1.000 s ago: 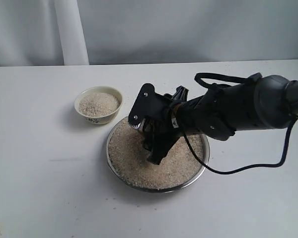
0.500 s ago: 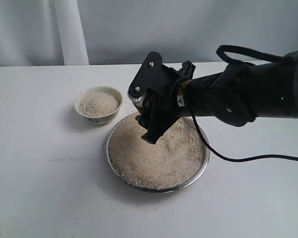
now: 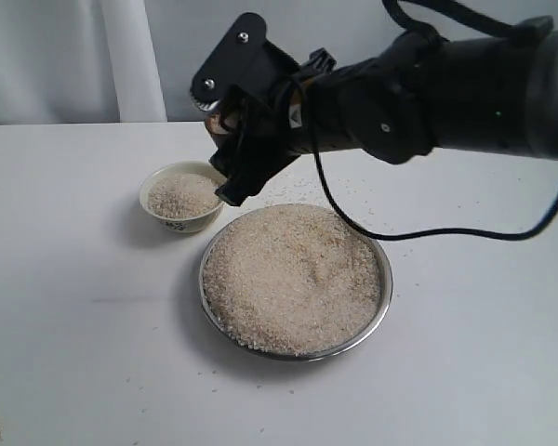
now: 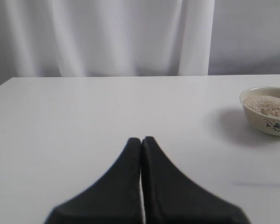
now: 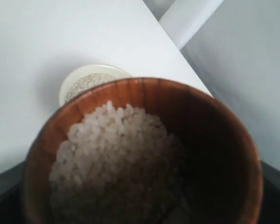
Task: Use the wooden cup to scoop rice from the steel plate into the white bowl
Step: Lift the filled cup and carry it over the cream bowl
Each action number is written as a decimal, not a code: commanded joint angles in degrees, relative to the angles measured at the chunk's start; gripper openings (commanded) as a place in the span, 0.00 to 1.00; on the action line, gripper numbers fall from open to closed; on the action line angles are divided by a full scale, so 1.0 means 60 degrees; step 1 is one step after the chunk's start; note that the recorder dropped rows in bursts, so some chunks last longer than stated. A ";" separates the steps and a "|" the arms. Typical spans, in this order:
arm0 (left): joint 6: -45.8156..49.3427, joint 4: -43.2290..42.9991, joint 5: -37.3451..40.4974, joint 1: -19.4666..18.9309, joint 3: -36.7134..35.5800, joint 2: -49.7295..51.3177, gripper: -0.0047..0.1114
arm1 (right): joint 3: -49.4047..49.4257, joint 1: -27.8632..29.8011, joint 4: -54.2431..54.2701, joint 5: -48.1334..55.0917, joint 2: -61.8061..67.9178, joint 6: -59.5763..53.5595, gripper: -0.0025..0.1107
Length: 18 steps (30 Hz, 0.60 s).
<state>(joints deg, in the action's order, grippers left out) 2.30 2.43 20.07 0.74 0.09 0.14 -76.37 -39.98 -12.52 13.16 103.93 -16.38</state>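
My right gripper (image 3: pixel 231 139) hangs above the table, shut on the wooden cup (image 5: pixel 210 116), beside and above the right edge of the white bowl (image 3: pixel 183 196). In the right wrist view the cup fills the frame and holds a heap of rice (image 5: pixel 109 149); the white bowl (image 5: pixel 91 79) lies beyond its rim, with rice inside. The steel plate (image 3: pixel 382 302) sits to the right of the bowl, piled with rice (image 3: pixel 293 274). My left gripper (image 4: pixel 141 140) is shut and empty, low over bare table, with the white bowl (image 4: pixel 269 109) off to one side.
The right arm's black cable (image 3: pixel 428 232) droops over the far side of the plate. Stray grains (image 3: pixel 353 190) dot the table behind the plate. A white curtain (image 3: pixel 130 56) hangs behind the table's far edge.
My right gripper has lifted out of the plate's rice and swung up and left toward the white bowl with the cup in it. The dent it left in the rice still shows.
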 commanded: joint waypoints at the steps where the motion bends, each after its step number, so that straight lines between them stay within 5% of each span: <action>1: -0.0037 -0.0004 -0.0055 0.0025 -0.0016 -0.0024 0.04 | -0.1454 -0.0284 0.0080 0.1108 0.0927 0.0067 0.02; 18: -0.0037 -0.0004 -0.0055 0.0025 -0.0016 -0.0024 0.04 | -0.7943 -0.0972 -0.1964 0.4875 0.5241 0.0032 0.02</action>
<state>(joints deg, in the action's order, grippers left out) 2.30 2.43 20.07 0.74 0.09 0.14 -119.01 -45.01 -19.76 38.62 133.14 -16.28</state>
